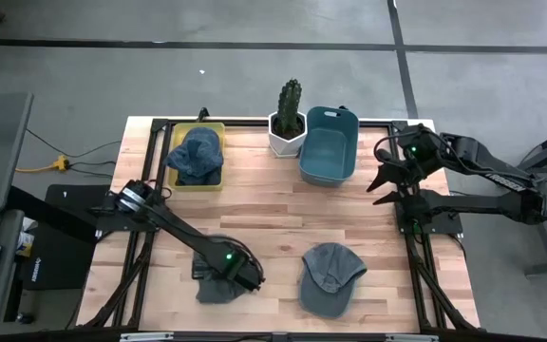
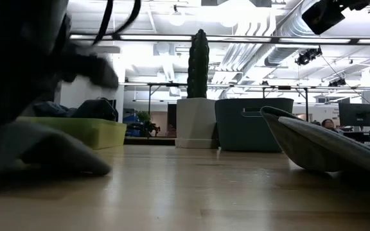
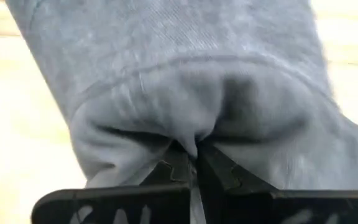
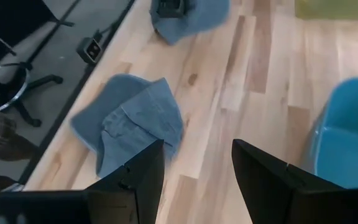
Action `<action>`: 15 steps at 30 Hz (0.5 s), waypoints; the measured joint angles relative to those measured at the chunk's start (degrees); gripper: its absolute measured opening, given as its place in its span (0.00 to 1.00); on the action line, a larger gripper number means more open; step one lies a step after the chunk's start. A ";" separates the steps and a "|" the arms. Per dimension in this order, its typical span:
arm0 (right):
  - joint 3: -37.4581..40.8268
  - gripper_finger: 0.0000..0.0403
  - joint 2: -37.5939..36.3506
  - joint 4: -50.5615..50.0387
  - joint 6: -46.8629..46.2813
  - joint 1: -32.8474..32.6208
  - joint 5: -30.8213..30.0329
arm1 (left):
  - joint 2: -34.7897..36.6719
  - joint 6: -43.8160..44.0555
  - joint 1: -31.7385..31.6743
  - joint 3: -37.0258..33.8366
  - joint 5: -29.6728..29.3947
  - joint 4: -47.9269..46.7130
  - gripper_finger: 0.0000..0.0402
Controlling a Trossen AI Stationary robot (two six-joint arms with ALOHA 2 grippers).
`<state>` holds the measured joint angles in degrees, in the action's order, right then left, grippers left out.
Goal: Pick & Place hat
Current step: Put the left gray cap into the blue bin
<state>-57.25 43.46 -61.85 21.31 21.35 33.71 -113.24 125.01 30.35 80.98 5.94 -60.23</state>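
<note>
Wooden tabletop (image 1: 273,209) carries our grey hat (image 1: 218,285) near its front edge, far from the cactus (image 1: 289,106); the left pincer (image 3: 194,163) is closed on a fold of it. We judge this thin pinch of cloth may slip when lifted. The right pincer (image 4: 194,168) waits partly open beside the blue bin (image 1: 328,144).

bright overhead ceiling lights glare in the low view; near cloth blurred, shadows soft.

Three grey-blue fabric hats, placed relative to the yellow bin (image 1: 218,179) at the table's far left. One hat (image 1: 196,154) lies bunched inside the bin. A second (image 1: 218,284), crumpled, lies at the near edge well in front of the bin, its cloth pinched; the third (image 1: 330,276), a brimmed cap, lies flat to its right.
</note>
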 joint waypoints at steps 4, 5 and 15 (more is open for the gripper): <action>0.00 0.45 0.19 2.05 -0.27 0.01 3.19 | 2.73 -0.41 0.02 2.97 -1.98 -3.16 0.00; 0.00 0.45 0.35 2.78 -0.61 0.00 4.33 | 3.15 -0.70 0.04 3.92 -2.56 -3.73 0.00; 0.00 0.45 3.66 13.25 -10.23 -0.01 11.41 | 4.03 -3.15 0.02 19.15 -9.15 -21.27 0.00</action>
<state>-57.25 47.12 -48.60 11.08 21.34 45.12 -109.21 121.87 30.37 100.13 -3.20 -81.50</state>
